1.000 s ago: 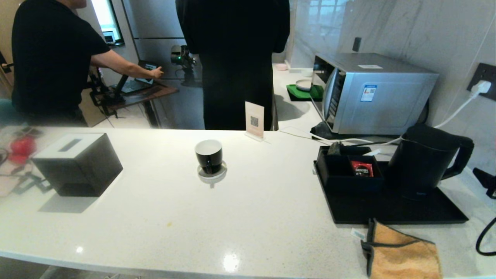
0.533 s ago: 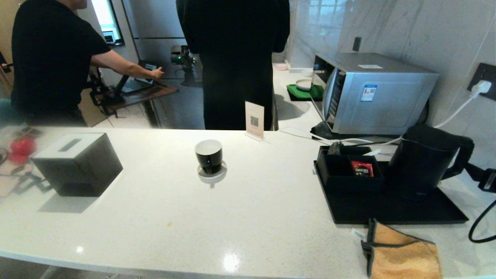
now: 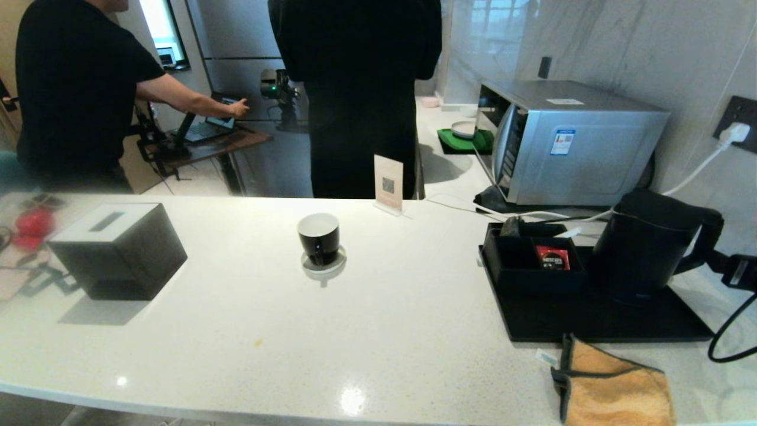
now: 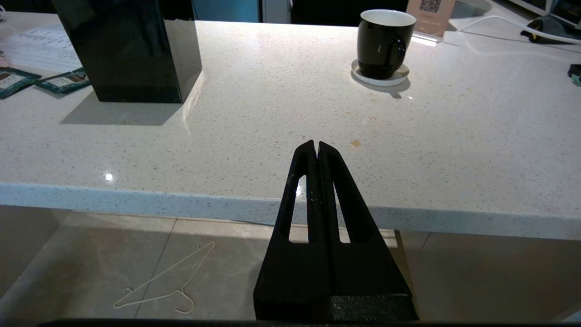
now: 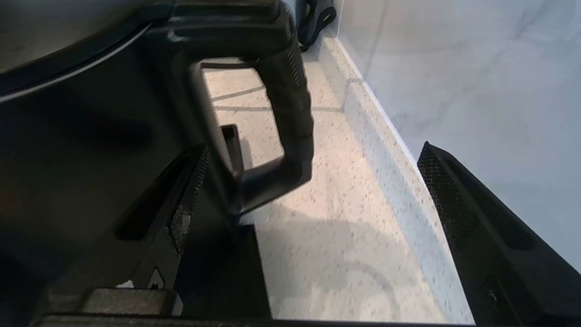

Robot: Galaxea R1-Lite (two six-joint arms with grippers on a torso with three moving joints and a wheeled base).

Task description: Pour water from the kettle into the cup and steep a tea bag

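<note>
The kettle (image 3: pixel 646 245) stands upright on the black tray (image 3: pixel 597 319) at about four o'clock on your table (image 3: pixel 378 307), with its handle (image 3: pixel 707 236) turned to three o'clock, toward the wall. Your right hand (image 5: pixel 308 190) sits at that handle with its fingers spread wide: in the right wrist view one finger (image 5: pixel 188 200) lies against the kettle's body side and the other (image 5: pixel 458 204) is out toward the wall, the handle standing between them and not clamped. In the head view you see only a bit of that hand at the far three o'clock edge, just past the handle. The cup (image 3: pixel 319 236) sits on its white saucer (image 3: pixel 323 263) near the middle of the table, well apart from the kettle, its white inside showing. On the tray, at nine o'clock from the kettle, a black box (image 3: pixel 535 260) holds a red packet (image 3: pixel 553 258). An orange cloth (image 3: pixel 615 387) lies at five o'clock by the near edge, and a dark tissue box (image 3: pixel 118 248) at nine o'clock. Your left hand (image 4: pixel 316 147) hangs off the near edge of the table with its fingers pressed together, holding nothing. Two people in black stand beyond the table at twelve o'clock.
</note>
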